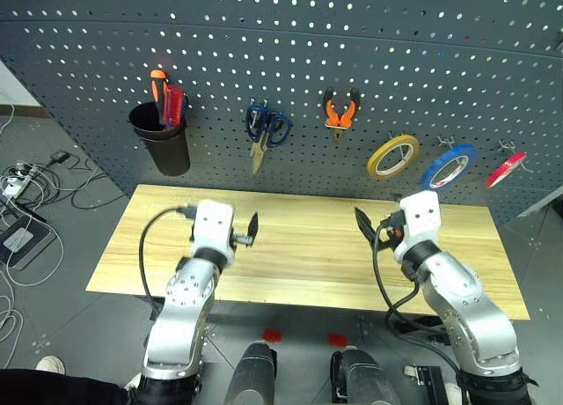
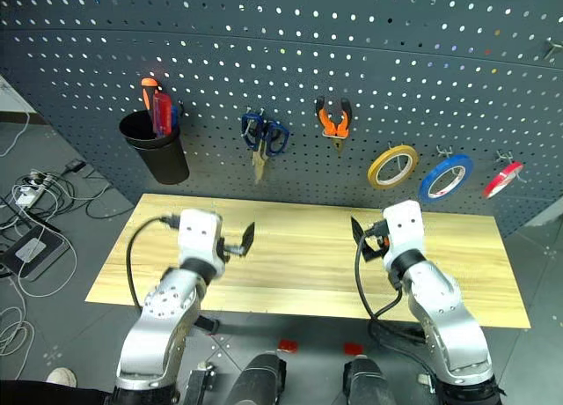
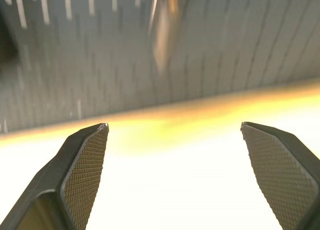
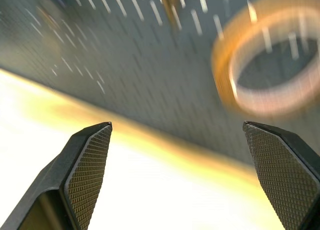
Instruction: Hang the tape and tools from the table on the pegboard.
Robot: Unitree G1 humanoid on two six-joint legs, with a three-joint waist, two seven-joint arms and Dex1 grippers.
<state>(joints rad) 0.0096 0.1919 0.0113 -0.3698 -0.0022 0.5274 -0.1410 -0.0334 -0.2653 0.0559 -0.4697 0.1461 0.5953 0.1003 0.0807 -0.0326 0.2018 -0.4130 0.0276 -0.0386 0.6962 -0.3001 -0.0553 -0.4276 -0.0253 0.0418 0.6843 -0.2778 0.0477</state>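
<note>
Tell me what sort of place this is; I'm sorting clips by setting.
Likely a workshop or lab tool station: a dark pegboard hung with scissors, pliers and tape rolls above a wooden table.

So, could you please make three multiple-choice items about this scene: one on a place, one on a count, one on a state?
1. Where is the blue tape?
A. lying on the table
B. hanging on the pegboard, between the yellow tape and the red tape
C. inside the black cup

2. How many tape rings with a hollow centre hang on the pegboard?
A. one
B. three
C. four

3. How are the left gripper and the right gripper?
A. both open and holding nothing
B. both shut on tools
C. the left one shut on the scissors

Answers:
1 B: it hangs on a hook, right of the yellow tape and left of the red tape.
2 B: the yellow, the blue and the red ring.
3 A: in both wrist views the fingers stand wide apart with nothing between them, above the table.
</note>
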